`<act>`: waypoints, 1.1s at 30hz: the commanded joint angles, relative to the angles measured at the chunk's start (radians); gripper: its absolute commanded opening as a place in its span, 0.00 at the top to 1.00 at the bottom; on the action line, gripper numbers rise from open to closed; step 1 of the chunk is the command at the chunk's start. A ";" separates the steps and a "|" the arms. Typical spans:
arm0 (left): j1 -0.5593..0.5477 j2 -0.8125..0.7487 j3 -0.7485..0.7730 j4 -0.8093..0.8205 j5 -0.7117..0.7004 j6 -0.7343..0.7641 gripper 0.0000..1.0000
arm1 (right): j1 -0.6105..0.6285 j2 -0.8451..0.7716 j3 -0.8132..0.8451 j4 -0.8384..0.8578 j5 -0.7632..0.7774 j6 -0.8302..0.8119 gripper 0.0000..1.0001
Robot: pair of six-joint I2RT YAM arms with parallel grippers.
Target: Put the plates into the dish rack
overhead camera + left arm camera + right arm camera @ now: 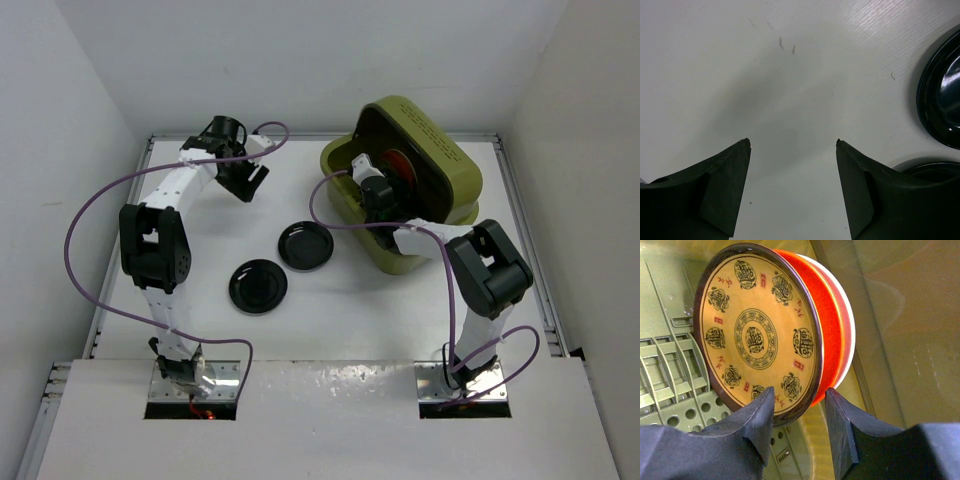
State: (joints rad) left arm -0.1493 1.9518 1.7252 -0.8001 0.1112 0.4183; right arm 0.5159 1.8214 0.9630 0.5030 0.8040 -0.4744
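Observation:
The olive-green dish rack point(343, 203) stands at the back right with its lid point(435, 140) up. Inside it the dark yellow patterned plate point(755, 330), the orange plate point(832, 340) and a cream plate point(849, 325) stand on edge, stacked against the wall. My right gripper point(800, 392) is open inside the rack, one jaw on each side of the lower rims of the yellow and orange plates. Two glossy black plates point(258, 285) point(306, 245) lie flat on the table. My left gripper point(792, 142) is open and empty over bare table at the back left, the black plates point(942, 100) to its right.
The rack's slatted grid floor point(670, 370) lies beneath the standing plates. White walls close in the table on three sides. The right arm point(485, 270) reaches over the rack's near rim.

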 commanded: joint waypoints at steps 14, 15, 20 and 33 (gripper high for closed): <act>0.001 -0.011 0.005 -0.001 0.007 0.022 0.27 | 0.004 -0.056 0.054 0.012 0.021 -0.023 0.25; 0.001 -0.011 0.005 -0.001 0.007 0.022 0.27 | 0.001 -0.054 0.059 0.011 0.021 -0.024 0.24; 0.001 -0.011 0.005 -0.001 0.016 0.022 0.27 | 0.013 -0.068 0.068 0.012 0.026 -0.030 0.16; 0.001 -0.040 0.014 -0.001 0.036 0.022 0.27 | 0.059 -0.218 0.250 -0.275 -0.116 0.031 0.11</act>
State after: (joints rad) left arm -0.1493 1.9518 1.7252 -0.8001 0.1173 0.4374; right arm 0.5659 1.6966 1.1027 0.3367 0.7719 -0.5022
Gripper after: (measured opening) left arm 0.733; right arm 0.888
